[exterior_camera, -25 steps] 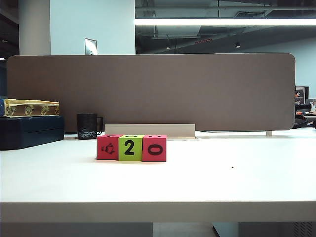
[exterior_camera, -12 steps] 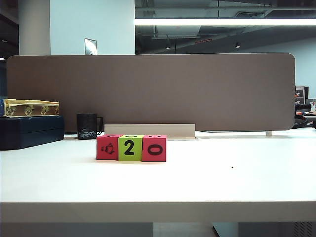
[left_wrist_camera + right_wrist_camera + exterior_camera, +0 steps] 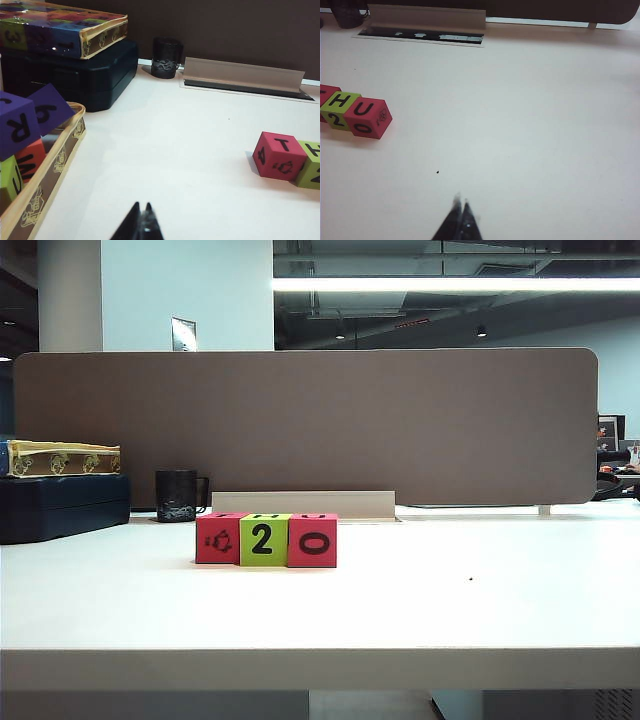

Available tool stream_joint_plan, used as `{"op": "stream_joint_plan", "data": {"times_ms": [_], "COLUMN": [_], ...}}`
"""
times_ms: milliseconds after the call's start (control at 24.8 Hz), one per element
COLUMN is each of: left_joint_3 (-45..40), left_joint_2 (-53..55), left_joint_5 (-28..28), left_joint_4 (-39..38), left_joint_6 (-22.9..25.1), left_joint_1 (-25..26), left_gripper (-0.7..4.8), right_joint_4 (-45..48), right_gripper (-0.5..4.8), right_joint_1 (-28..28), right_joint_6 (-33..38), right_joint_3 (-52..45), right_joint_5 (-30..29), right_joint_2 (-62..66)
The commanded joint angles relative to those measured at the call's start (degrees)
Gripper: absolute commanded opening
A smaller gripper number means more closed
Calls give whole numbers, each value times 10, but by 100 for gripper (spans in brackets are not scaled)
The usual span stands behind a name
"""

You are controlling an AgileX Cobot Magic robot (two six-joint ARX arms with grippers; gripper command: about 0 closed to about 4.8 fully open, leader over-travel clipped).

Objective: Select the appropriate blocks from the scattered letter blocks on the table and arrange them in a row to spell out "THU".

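Blocks (image 3: 266, 539) sit touching in a row around the table's (image 3: 400, 620) middle, tops reading T, H, U. Both the left gripper (image 3: 141, 220) and right gripper (image 3: 460, 217) are clenched empty, well clear. Only a careless sweep could scatter them, I'd say.

Table (image 3: 480, 610) open rt of blocks (image 3: 266, 539).

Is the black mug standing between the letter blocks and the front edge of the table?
No, in the exterior view the black mug stands behind the letter blocks, near the brown divider panel, far from the table's front edge.
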Motion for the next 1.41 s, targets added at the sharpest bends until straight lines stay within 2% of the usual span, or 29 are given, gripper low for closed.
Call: {"op": "stream_joint_plan", "data": {"times_ms": [40,443,564,645,766,887,927,967,1048,1088,1128,1330,1410], "left_joint_3": [2,2,2,2,2,2,2,2,2,2,2,2,2], "left_joint_2": [1,1,1,1,1,1,1,1,1,1,1,1,1], "left_joint_5": [3,3,3,3,3,3,3,3,3,3,3,3,3], "left_joint_4": [3,4,4,4,4,3,3,3,3,3,4,3,3], "left_joint_6": [-2,-2,-2,-2,-2,-2,-2,-2,-2,-2,-2,-2,-2], "left_joint_1": [0,0,0,0,0,0,0,0,0,0,0,0,0], "left_gripper": [-4,-4,-4,-4,-4,-4,-4,-4,-4,-4,-4,-4,-4], "right_joint_4": [8,8,11,60,189,299,371,409,442,440,431,414,400], "right_gripper": [-1,-1,-1,-1,-1,-1,-1,-1,-1,-1,-1,-1,-1], "right_joint_1": [0,0,0,-1,-4,-9,-10,-15,-63,-83,-129,-238,-306], "right_joint_6": [-1,-2,-30,-31,-55,-57,-57,-59,-61,-61,-61,-58,-57], "right_joint_3": [1,1,0,-23,-92,-169,-213,-235,-271,-276,-280,-280,-280], "right_joint_5": [0,2,16,48,87,90,85,73,-17,-46,-103,-197,-273], "right_joint_2": [-1,-1,-1,-1,-2,-2,-2,-3,-26,-35,-50,-82,-103]}}
